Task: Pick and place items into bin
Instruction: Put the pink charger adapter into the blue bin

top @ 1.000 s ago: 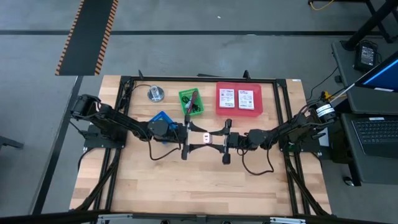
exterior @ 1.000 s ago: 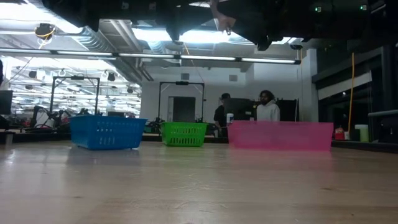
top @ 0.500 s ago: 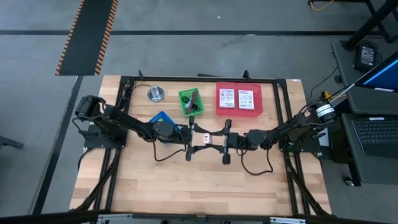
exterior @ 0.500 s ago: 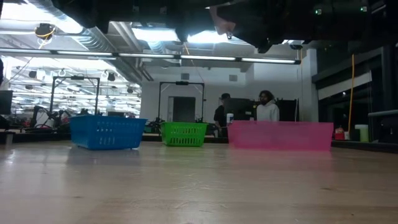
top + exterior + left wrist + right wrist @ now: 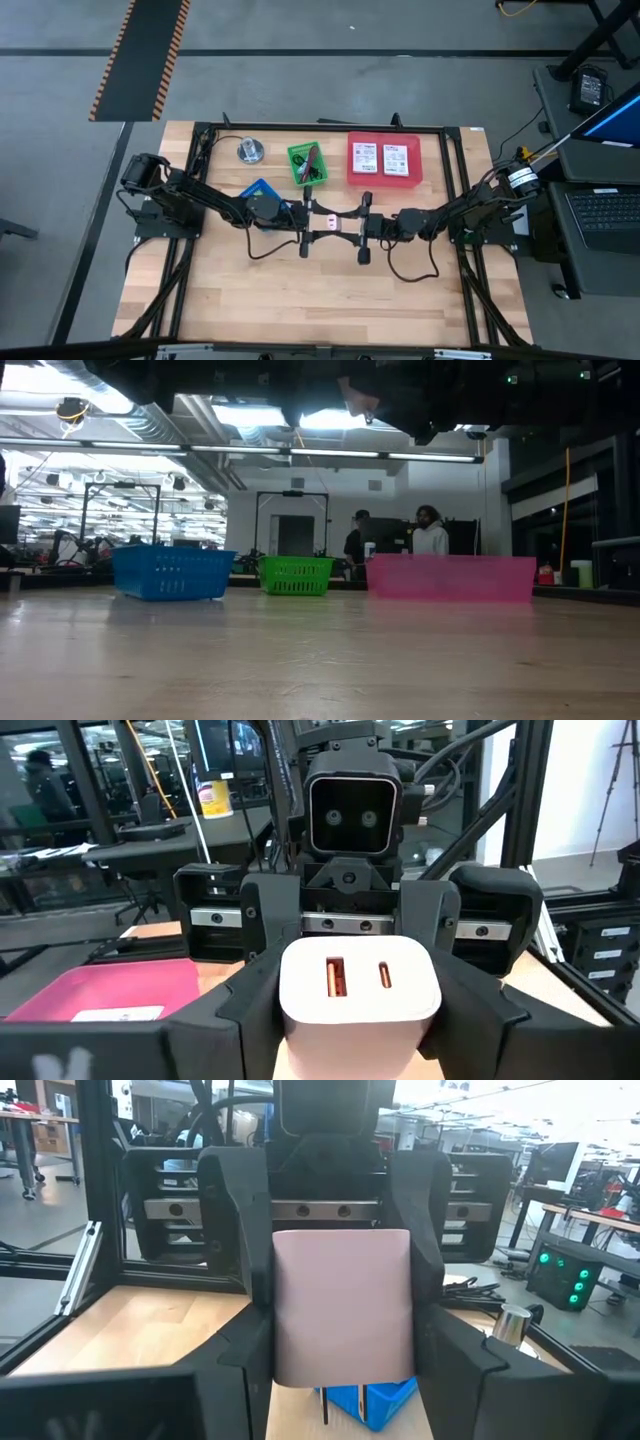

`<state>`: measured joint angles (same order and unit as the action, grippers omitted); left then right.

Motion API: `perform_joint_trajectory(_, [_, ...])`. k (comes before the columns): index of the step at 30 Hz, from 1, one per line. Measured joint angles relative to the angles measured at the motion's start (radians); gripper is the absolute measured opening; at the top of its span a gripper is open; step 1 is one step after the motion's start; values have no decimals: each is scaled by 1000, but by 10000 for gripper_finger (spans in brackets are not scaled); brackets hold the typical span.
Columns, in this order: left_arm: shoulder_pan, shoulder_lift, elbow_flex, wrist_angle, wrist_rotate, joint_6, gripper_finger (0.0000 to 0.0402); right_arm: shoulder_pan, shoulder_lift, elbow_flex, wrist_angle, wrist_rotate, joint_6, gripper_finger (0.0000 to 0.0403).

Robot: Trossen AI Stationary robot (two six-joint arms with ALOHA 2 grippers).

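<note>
Handover is the step in hand: both claws meet mid-tabletop, lifted clear, and the white charger block (image 5: 359,995) sits pinched between them, left claw (image 5: 305,222) and right claw (image 5: 361,228) each closed on it. Before you loosen one, confirm the other grips firmly, then carry it toward the bins along the far edge, probably the pink bin (image 5: 384,178).

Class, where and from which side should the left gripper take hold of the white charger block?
Its flat side faces, coming level at the port end: the white charger block hangs in the air with its back end in the right gripper, ports facing the left gripper.
</note>
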<state>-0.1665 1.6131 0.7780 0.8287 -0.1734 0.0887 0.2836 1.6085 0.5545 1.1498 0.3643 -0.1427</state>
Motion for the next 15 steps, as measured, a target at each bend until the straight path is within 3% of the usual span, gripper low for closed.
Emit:
perform_joint_trajectory(7, [1, -1, 1, -17, 2, 0, 190, 1, 0, 0, -2, 0, 3, 166])
perform_joint_trajectory(15, [1, -42, 0, -87, 13, 12, 190, 2, 0, 1, -7, -2, 30, 240])
